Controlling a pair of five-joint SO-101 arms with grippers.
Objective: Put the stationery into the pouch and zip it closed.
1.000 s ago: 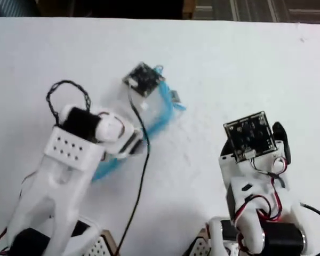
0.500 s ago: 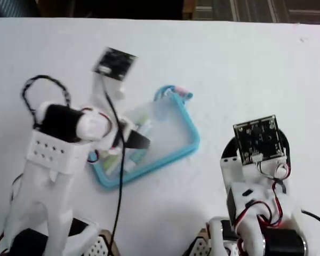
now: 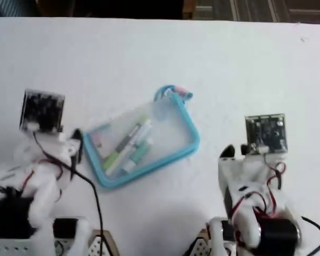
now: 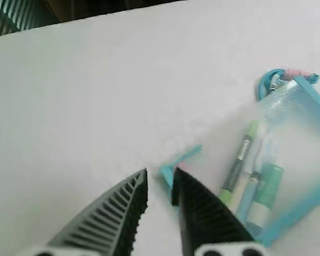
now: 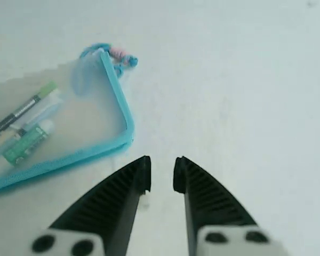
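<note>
The left arm [image 3: 37,165] has drawn back to 8 o'clock of the clear blue-edged zip pouch [image 3: 173,130]; its jaws are narrowly parted and empty, just short of the pouch's blue tab [image 4: 180,159]. The right arm [image 3: 248,178] stays at 4 o'clock, jaws slightly apart and empty. The one pouch lies unmoved mid-tabletop [image 3: 229,58], now uncovered. It holds three slim pens or sticks [image 3: 129,143] and has one pink-beaded loop [image 3: 175,92] at 1 o'clock.

Pouch [image 3: 177,127] on table [image 3: 234,64], pens [image 3: 129,143] inside, left hand [image 4: 159,178] beside its corner
</note>
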